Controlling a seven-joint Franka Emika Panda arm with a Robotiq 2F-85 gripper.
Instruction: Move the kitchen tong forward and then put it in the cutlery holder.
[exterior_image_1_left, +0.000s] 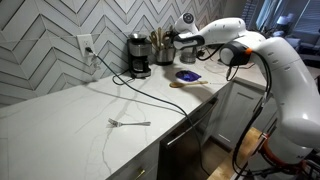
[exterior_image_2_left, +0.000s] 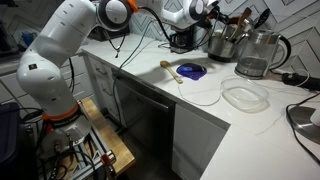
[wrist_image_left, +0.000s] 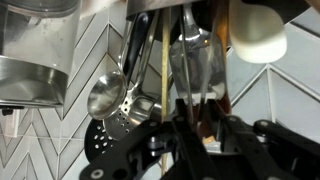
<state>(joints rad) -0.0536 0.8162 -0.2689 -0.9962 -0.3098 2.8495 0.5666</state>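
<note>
Wrist view: one kitchen tong (wrist_image_left: 196, 58)

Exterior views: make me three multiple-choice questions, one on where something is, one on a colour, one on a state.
1. Where is the fork? A in a holder; B alone on the open counter; C on the dish.
2. What colour is the dish beside the wooden spoon? A red; B blue; C green.
3. How is the wooden spoon placed? A lying flat; B standing in a holder; C held in the jaws.

Answers: 1 B, it lies by itself, well apart from the appliances. 2 B, it is plainly blue in both exterior views. 3 A, it rests flat on the counter beside the dish.
</note>
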